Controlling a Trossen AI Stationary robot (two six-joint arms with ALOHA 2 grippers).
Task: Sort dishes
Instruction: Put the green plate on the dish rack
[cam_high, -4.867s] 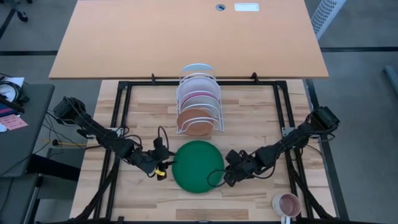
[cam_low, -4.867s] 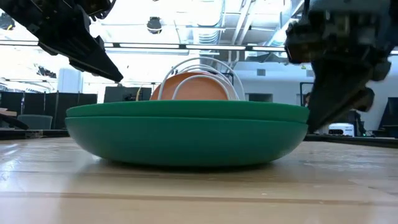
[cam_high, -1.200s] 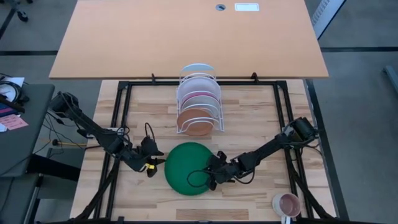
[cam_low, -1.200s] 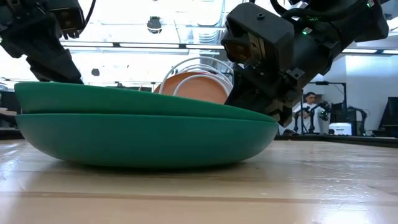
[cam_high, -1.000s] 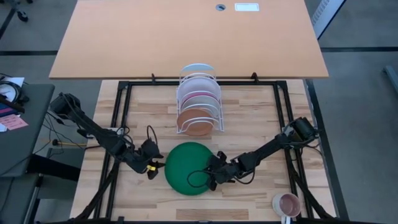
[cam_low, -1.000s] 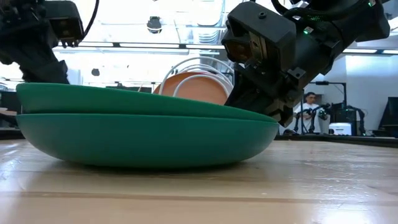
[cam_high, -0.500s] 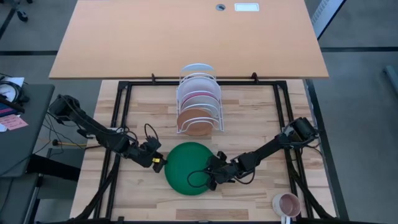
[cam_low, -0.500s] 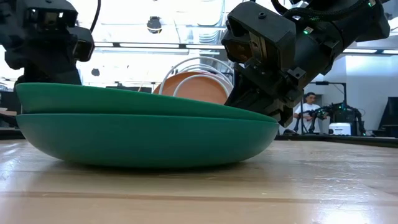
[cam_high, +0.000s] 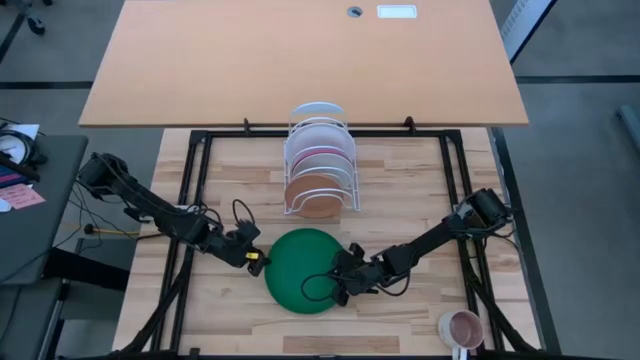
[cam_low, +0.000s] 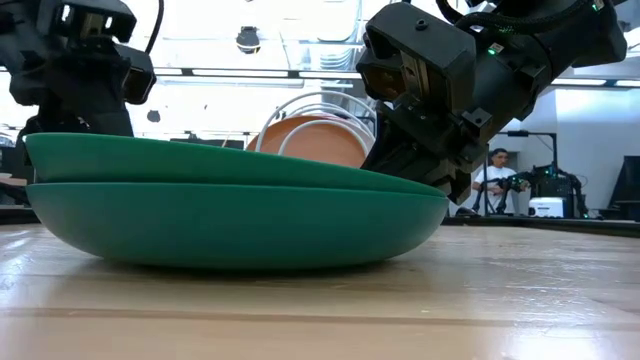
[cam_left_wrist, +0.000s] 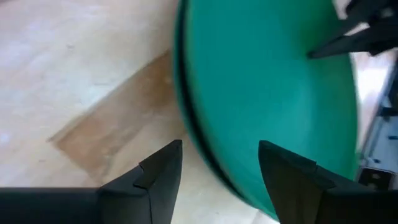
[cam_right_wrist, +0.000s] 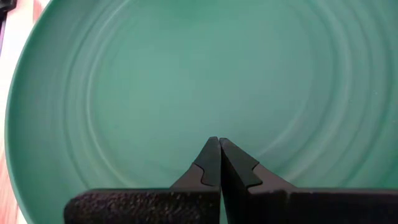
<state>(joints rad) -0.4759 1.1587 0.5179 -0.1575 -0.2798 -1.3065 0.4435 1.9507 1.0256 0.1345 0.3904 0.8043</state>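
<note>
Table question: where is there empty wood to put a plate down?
Bare wood lies on either side of the white rack, out to the black frame. It is crowded in front: the green plates have the left gripper at one edge and the right gripper on them; the pink mug fills one corner.

There are two dark green plates (cam_high: 306, 270), one terracotta plate (cam_high: 312, 194), one pink plate (cam_high: 318, 157) and one white plate (cam_high: 318, 131). There is one wire rack (cam_high: 320, 160), one pink mug (cam_high: 462, 327) and two grippers.
</note>
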